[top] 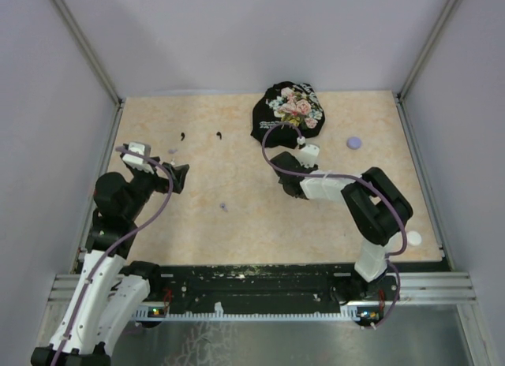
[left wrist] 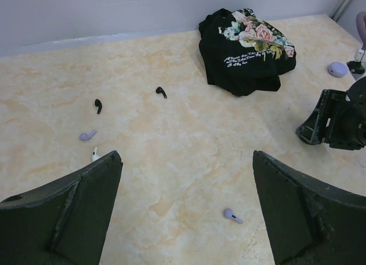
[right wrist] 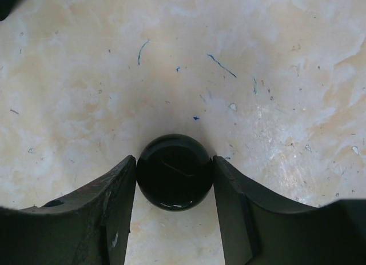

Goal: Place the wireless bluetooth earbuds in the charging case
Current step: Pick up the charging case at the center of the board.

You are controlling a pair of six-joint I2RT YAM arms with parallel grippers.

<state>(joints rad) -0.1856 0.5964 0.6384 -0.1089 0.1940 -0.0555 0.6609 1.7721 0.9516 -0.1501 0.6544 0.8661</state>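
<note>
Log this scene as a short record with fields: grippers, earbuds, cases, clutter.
left gripper: open, empty
right gripper: closed on the glossy black round case, a finger against each side
black earbuds: two tiny comma-shaped pieces, loose on the table
pale earbuds: two lavender, one white, all loose
other cases: lavender round puck; white round puck
clutter: crumpled black floral cloth at the far edge

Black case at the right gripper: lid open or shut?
Shut. The black case, clamped in the right gripper, shows a smooth unbroken dome; no wells visible.
</note>
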